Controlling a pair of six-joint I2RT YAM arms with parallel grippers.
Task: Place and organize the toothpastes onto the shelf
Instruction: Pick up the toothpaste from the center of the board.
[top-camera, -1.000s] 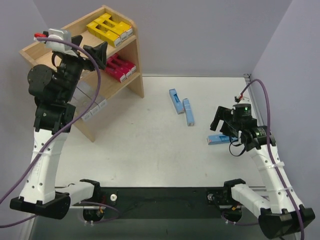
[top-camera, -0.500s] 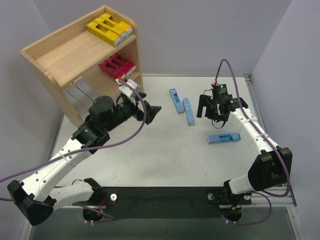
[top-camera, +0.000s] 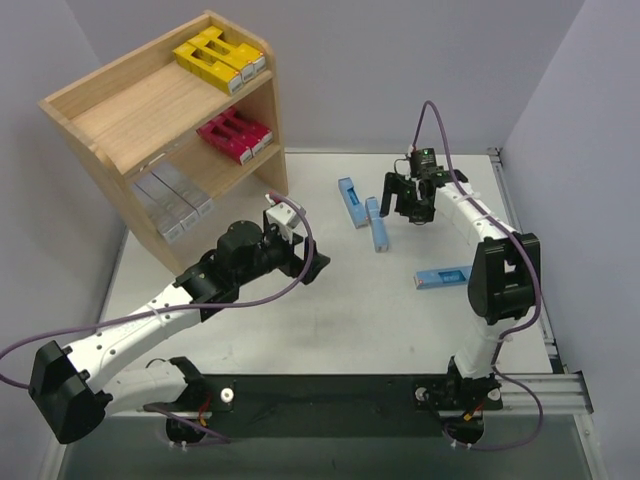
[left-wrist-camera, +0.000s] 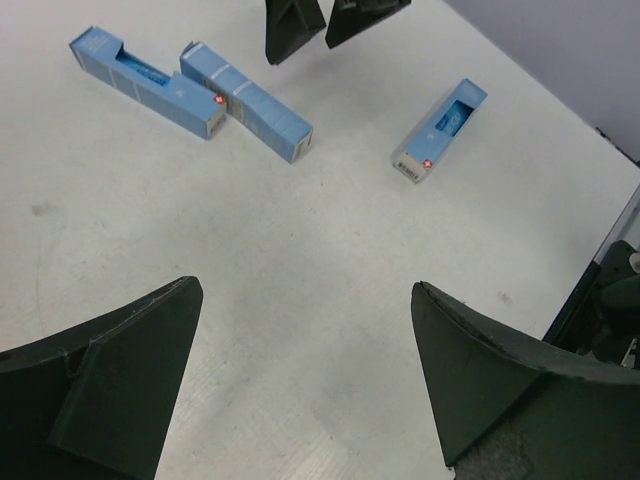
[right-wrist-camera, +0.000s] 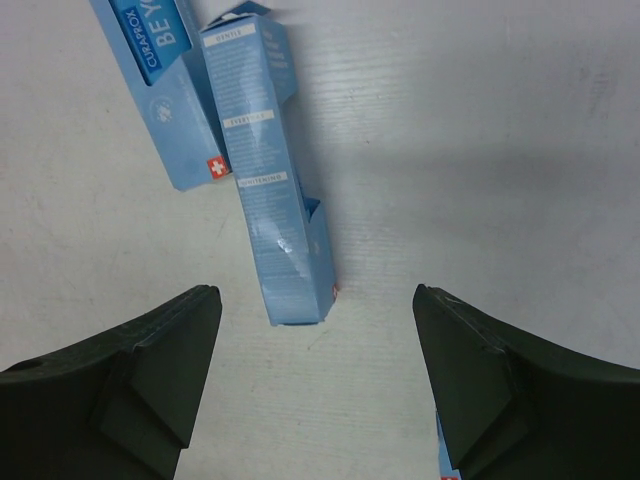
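While nine toothpaste cartons already sat on the shelf (top-camera: 272, 120), three light blue ones lay out on the table (top-camera: 330, 310), so the job looked about three-quarters done. At the far end of the shelf's top tier lay the yellow cartons (top-camera: 218, 58). On the tier beneath were the magenta-red cartons (top-camera: 235, 135) and, toward the shelf's near end, the silver-grey cartons (top-camera: 172, 198). Just right of the shelf, the left gripper (left-wrist-camera: 300, 390) hung over bare table with its claw spread wide, pinching nothing. Farther right of the shelf, the first blue carton (top-camera: 350, 201) and the second blue carton (top-camera: 377, 222) lay touching at a corner. The right gripper (right-wrist-camera: 315, 390) hovered over the second with its claw spread and empty. Farthest from the shelf, the third blue carton (top-camera: 442, 277) lay alone. All three blue cartons remained to be shelved, probably on the shelf's roomy top tier.
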